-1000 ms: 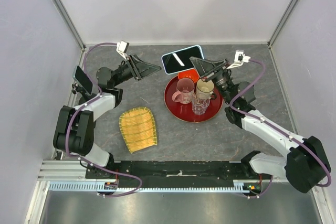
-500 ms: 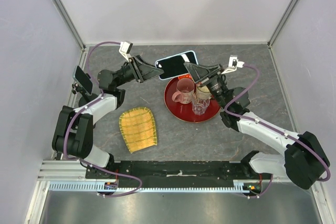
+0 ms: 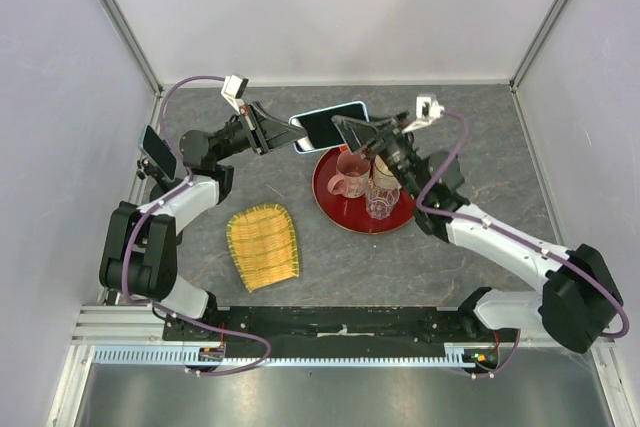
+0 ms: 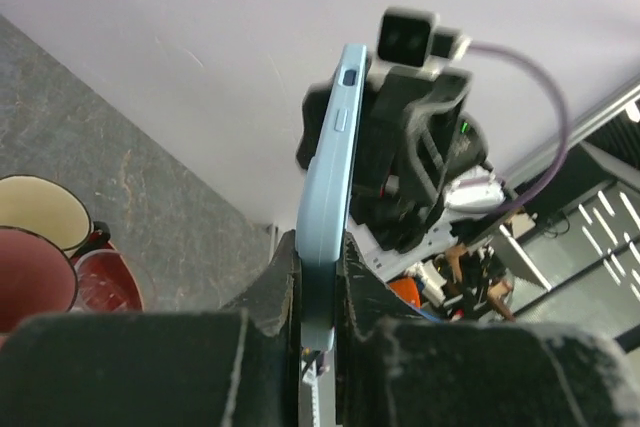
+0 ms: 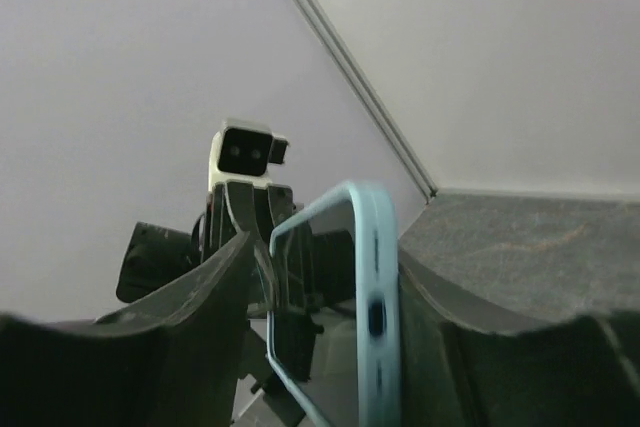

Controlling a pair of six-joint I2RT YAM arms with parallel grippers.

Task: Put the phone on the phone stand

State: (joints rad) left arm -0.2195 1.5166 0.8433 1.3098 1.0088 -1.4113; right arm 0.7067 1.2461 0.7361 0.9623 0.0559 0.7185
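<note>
Phone [image 3: 330, 124] aloft near the grey desk's [image 3: 500, 147] far edge, pale walls [image 3: 330, 7] around.
From above: arms reaching inward, left gripper [image 3: 285, 132] and right gripper [image 3: 347, 127] meeting at it over the red tray's [image 3: 335, 210] far rim. Left wrist: fingers [image 4: 265, 282] clamped on the phone's end. Right wrist: jaws parted, flanking the phone.

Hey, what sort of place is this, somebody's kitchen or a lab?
Most likely a robotics lab test cell: a left arm and right arm bolted to a metal rail, plain white walls in aluminium framing, and a red tray of cups staged on a grey tabletop.
</note>
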